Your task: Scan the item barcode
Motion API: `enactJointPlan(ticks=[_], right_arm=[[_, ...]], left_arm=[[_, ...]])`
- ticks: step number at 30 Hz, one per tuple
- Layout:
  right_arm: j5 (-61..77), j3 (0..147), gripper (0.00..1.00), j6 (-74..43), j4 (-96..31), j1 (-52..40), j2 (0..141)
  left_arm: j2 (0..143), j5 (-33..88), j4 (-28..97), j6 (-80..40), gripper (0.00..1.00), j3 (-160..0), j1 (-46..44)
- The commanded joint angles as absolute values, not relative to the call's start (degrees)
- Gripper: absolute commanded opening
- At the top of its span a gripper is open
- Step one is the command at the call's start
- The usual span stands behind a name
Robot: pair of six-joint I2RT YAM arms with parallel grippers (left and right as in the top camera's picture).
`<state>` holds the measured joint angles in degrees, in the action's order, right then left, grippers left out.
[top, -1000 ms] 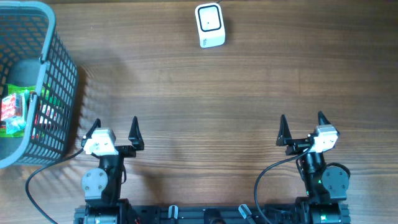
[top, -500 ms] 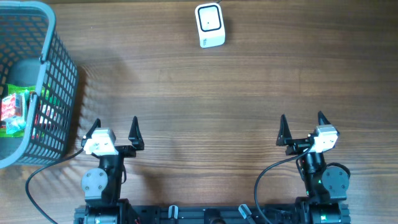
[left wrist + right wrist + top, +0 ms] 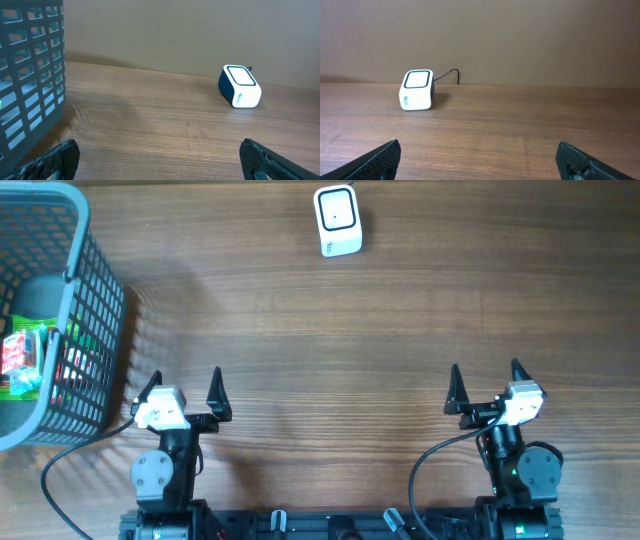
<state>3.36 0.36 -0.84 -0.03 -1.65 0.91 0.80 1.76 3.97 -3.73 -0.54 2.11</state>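
Note:
A white barcode scanner with a dark window stands at the far middle of the table; it also shows in the left wrist view as the scanner and in the right wrist view as the scanner. Packaged items, red and green, lie inside the blue-grey basket at the left. My left gripper rests open near the front edge, just right of the basket. My right gripper is open at the front right. Nothing lies between either pair of fingers.
The basket's grid wall rises close to the left of the left gripper. A black cable runs from the scanner toward the back wall. Bare wooden table stretches between the grippers and the scanner.

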Motion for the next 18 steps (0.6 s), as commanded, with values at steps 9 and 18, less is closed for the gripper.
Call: enactJointPlan(ticks=[9,18], right_arm=[[2.81,0.3,1.0,-1.63,0.12,-1.41,1.02],[2.81,0.3,1.0,-1.63,0.1,-1.41,1.02]], left_arm=[[0.82,1.23,4.36,-4.34,1.0,-0.34,2.42],[0.82,0.38,4.12,-3.9,1.0,-0.34,2.42]])
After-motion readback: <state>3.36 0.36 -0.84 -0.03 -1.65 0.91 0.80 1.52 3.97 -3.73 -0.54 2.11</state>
